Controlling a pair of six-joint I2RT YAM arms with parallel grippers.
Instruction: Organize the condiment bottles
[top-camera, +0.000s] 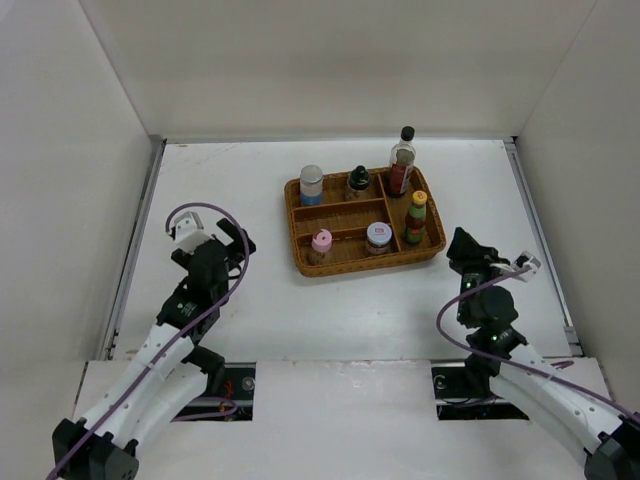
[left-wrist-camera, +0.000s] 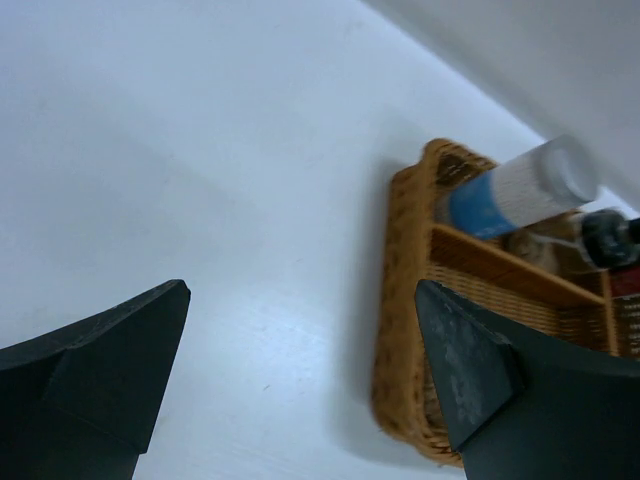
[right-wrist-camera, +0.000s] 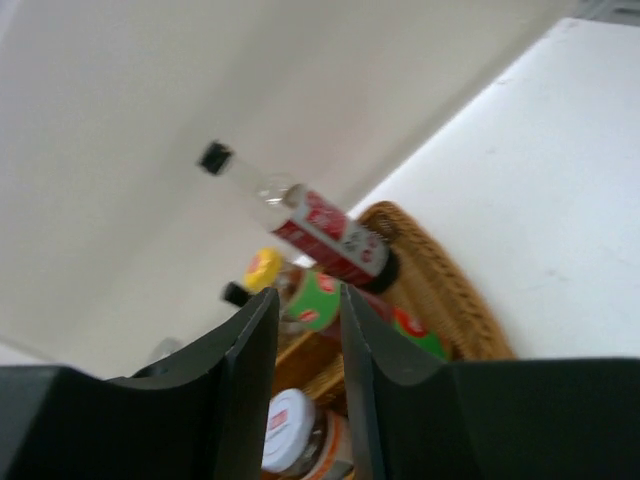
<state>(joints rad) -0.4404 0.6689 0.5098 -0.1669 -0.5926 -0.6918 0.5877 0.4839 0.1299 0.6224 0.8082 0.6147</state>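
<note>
Top external view: we see six condiment containers standing upright inside a shallow brown woven wicker basket (top-camera: 292, 225) with inner dividers. It sits on a white worktop (top-camera: 220, 170), a little right of centre.

At the basket's far right corner stands a tall clear bottle with a black cap and red label (top-camera: 402, 165). Just nearer along the right side is a bottle with a yellow cap and red-and-green label (top-camera: 417, 220). Along the far side sit a squat jar with a silver lid and blue label (top-camera: 312, 186) and, beside it, a squat jar with a black lid (top-camera: 358, 183). Along the near side sit a squat jar with a pink lid (top-camera: 321, 244) and a squat jar with a patterned white lid (top-camera: 378, 237).

To the basket's left, apart from it and over bare worktop, is the left gripper (top-camera: 238, 243). Its wrist view shows the jaws wide, with nothing between them and the basket's left end beyond.

Near the basket's near right corner is the right gripper (top-camera: 462, 245). Its wrist view shows the jaws narrow, with only a slim gap and nothing held, facing the tall bottle and the yellow-capped one.
</note>
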